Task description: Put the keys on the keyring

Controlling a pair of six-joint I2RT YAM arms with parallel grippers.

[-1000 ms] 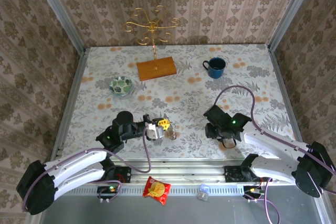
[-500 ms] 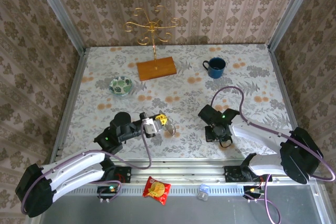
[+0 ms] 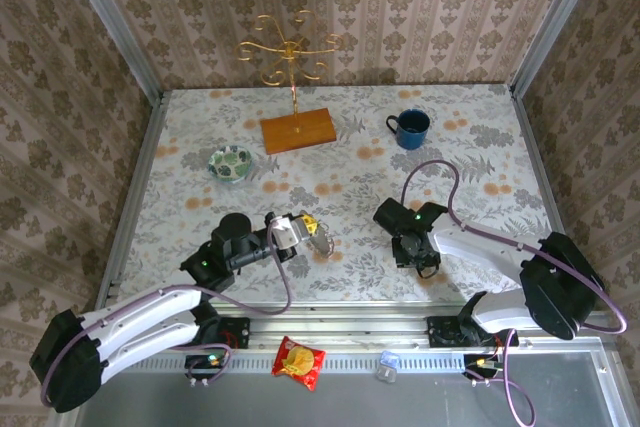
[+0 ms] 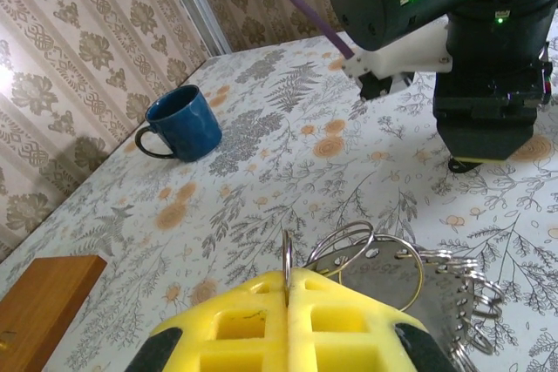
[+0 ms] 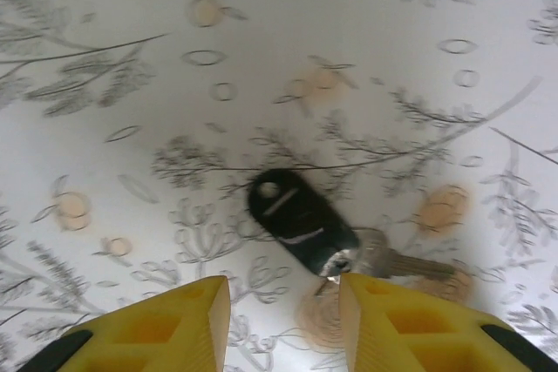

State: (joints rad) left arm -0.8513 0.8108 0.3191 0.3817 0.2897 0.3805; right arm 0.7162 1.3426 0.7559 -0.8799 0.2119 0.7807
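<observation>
So, starting at the near edge, what do you have?

From my overhead camera, a red snack packet [image 3: 299, 361] lies on the rail between the two arm bases. Beyond it, over the flowered table [image 3: 200, 137], my left arm [image 3: 150, 307] reaches to the right and my right arm [image 3: 480, 247] reaches to the left. Their wrists are well apart.

Where is the keyring, and who has it?

My left gripper [image 4: 288, 289] has its yellow fingers pressed together on one wire loop of the keyring [image 4: 388, 278]. In the left wrist camera that loop stands upright, edge-on to the lens. The other loops fan out to the right. From overhead it is just a grey smudge at the fingertips.

And the key?

My right wrist camera looks straight down on the black key [image 5: 301, 219], lying flat on the table. It is just ahead of my right gripper [image 5: 281, 294], whose fingers stand apart and hold nothing. Its long axis runs diagonally, with the black head at upper left and the silver blade pointing to the lower right. Overhead, the right wrist covers that spot.

Anything farther back?

A green patterned bowl [image 3: 230, 163] at left and a blue mug [image 3: 410, 128] at right. A gold hook stand [image 3: 290, 52] on a wooden base [image 3: 298, 131] is a little in front of the back wall.
</observation>
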